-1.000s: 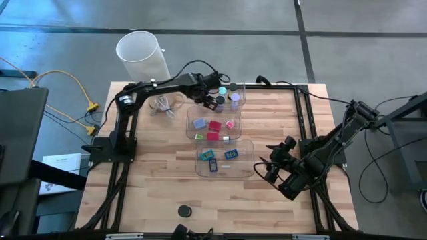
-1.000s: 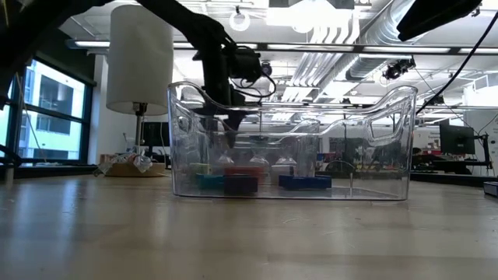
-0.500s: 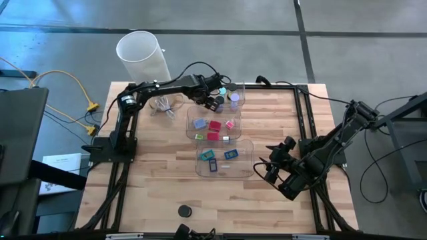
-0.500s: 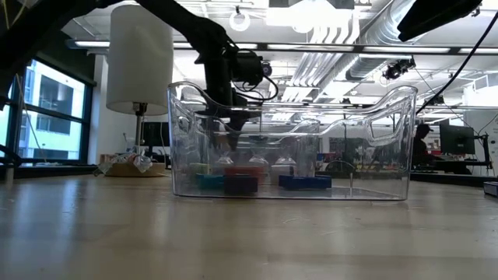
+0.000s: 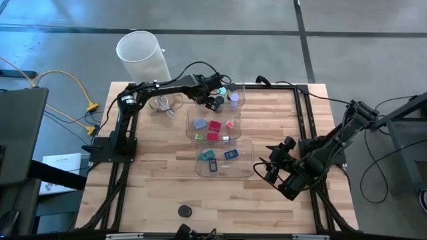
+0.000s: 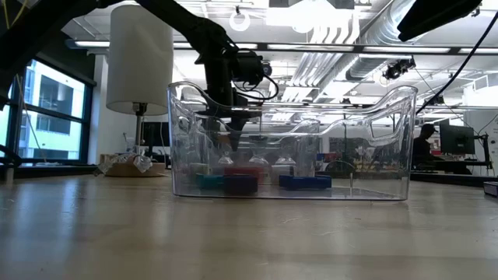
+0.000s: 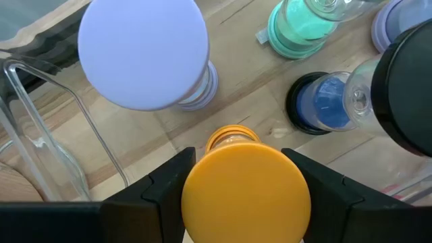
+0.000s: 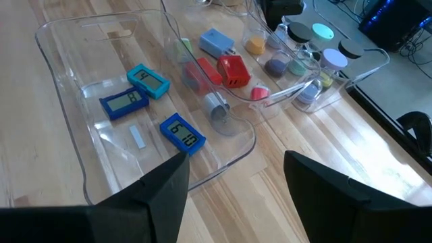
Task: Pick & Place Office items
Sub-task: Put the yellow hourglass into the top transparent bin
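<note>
Three clear bins stand in a row mid-table. The far bin (image 5: 243, 89) holds sand timers: lavender (image 7: 142, 54), teal (image 7: 304, 27), black (image 7: 405, 88) and an orange one (image 7: 246, 196). My left gripper (image 5: 215, 101) reaches down into this bin, shut on the orange sand timer. The middle bin (image 5: 191, 121) holds red, pink and blue blocks. In the near bin (image 5: 200, 167) lie teal and blue digital timers. My right gripper (image 5: 268, 167) hovers open right of the near bin, touching nothing. A lone black disc (image 5: 185, 211) lies near the table's front edge. My left gripper pinches the orange sand timer by its round rim (image 7: 197, 183), one finger (image 7: 165, 192) on each side. The fingers come from above, slanting down into the far bin. The sand timer's flat top faces up. Whether it stands on the bin floor or hangs just clear of it does not show.
A tall white cylinder (image 5: 141, 53) stands at the far left corner, beside a crumpled clear piece (image 5: 163, 105). The lavender and black sand timers stand close on either side of the held one. Bare wood lies left of the bins and along the near edge.
</note>
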Robot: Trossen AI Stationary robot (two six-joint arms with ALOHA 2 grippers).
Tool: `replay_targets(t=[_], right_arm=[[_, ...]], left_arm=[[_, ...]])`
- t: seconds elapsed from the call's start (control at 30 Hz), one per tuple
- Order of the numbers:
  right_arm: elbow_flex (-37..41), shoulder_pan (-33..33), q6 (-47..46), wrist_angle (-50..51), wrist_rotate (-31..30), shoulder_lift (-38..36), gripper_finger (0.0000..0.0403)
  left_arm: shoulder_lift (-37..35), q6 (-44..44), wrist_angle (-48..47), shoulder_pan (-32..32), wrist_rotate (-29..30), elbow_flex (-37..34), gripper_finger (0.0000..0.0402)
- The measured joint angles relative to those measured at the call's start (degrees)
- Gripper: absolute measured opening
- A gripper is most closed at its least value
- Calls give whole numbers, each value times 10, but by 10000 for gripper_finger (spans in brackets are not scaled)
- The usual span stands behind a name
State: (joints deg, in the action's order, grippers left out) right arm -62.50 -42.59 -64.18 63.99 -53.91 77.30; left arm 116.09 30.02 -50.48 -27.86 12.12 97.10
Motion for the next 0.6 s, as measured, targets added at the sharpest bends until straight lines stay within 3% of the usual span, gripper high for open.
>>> replay_targets(t=[0.33, 0.6], right_arm=[[0, 0, 0, 0, 0, 0, 231], [0, 0, 0, 0, 1, 0, 231]], left_arm=[[0, -31, 0, 1, 2, 0, 211], [0, -32, 0, 3, 4, 0, 250]])
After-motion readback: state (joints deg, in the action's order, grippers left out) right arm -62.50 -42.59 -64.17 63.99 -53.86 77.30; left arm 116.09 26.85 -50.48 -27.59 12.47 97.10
